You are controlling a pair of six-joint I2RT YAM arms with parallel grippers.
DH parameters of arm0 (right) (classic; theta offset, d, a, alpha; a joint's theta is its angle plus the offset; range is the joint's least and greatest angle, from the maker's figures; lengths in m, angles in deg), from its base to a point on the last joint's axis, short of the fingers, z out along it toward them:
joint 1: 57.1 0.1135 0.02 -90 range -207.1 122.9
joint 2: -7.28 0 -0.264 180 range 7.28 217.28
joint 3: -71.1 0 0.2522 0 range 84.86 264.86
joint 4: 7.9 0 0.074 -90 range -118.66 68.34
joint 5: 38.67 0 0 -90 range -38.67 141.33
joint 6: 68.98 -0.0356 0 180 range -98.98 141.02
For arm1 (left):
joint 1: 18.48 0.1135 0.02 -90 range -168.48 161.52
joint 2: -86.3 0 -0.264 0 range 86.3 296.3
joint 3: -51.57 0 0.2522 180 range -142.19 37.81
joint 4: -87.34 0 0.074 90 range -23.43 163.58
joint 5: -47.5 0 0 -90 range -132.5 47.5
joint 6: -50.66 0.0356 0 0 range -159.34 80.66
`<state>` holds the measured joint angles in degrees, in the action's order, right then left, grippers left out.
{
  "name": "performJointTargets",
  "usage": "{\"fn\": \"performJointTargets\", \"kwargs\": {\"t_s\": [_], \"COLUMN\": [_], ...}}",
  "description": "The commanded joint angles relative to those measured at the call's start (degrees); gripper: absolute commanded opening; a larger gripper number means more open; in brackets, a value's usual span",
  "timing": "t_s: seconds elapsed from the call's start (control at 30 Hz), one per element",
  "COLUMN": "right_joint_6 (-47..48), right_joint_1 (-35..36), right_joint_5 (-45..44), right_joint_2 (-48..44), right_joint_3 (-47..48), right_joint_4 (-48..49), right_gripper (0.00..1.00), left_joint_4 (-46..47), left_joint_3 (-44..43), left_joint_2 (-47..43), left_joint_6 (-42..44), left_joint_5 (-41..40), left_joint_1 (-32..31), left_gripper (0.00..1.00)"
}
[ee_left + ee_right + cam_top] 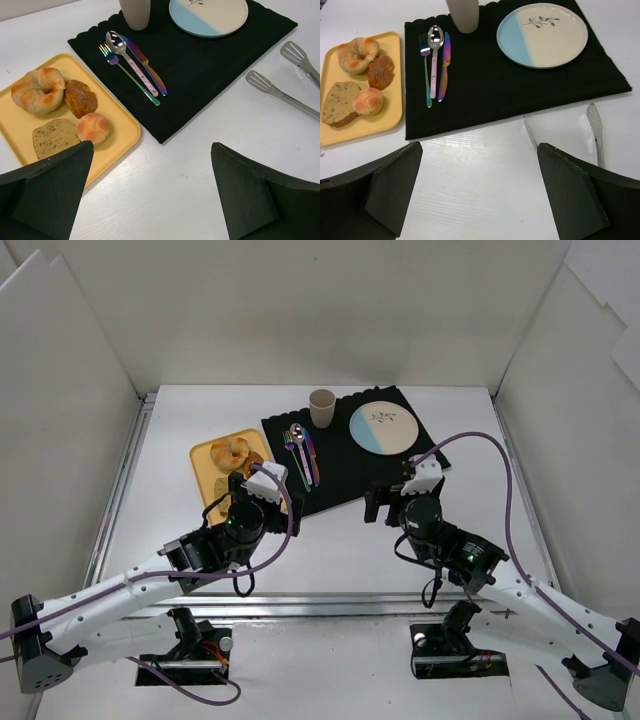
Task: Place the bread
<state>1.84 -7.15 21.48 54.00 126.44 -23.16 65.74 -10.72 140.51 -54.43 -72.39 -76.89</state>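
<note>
The bread, a small round golden bun (pixel 93 127), sits on the yellow tray (pixel 117 127) near its right edge, beside a brown slice. It also shows in the right wrist view (pixel 368 101). The round blue-and-cream plate (pixel 384 427) lies bare on the black mat (pixel 345 465). My left gripper (pixel 258 488) hovers over the tray's near right corner, open and empty (pixel 150 150). The bun is just beyond its left fingertip. My right gripper (pixel 395 502) is open and empty over the white table at the mat's near edge (pixel 480 147).
A ring pastry (pixel 39 90), a dark brown oval piece (pixel 80 97) and a seeded slice (pixel 52 137) share the tray. A beige cup (pixel 321 407) and fork, spoon and knife (pixel 302 452) are on the mat. Metal tongs (pixel 272 90) lie on the table in front of the mat's right end.
</note>
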Motion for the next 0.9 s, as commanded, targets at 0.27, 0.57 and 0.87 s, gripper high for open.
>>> {"fn": "performJointTargets", "kwargs": {"t_s": [0.27, 0.57, 0.87], "right_joint_6": [6.2, 17.3, 24.9], "right_joint_1": [-6.4, -31.5, -46.9], "right_joint_5": [-8.8, 20.6, 35.8], "right_joint_2": [0.0, 6.2, 18.9], "right_joint_3": [6.4, 11.4, 8.8], "right_joint_4": [-5.0, -15.6, -19.1], "right_gripper": [0.98, 0.98, 0.98], "left_joint_4": [2.1, 0.7, 0.3], "left_joint_3": [-2.1, -4.4, -5.1], "left_joint_2": [-0.1, 4.8, 7.0], "left_joint_6": [-0.7, -0.9, -0.6], "left_joint_5": [-1.1, -2.6, -2.5], "left_joint_1": [-0.2, -0.2, 0.3], "left_gripper": [1.00, 1.00, 1.00]}}
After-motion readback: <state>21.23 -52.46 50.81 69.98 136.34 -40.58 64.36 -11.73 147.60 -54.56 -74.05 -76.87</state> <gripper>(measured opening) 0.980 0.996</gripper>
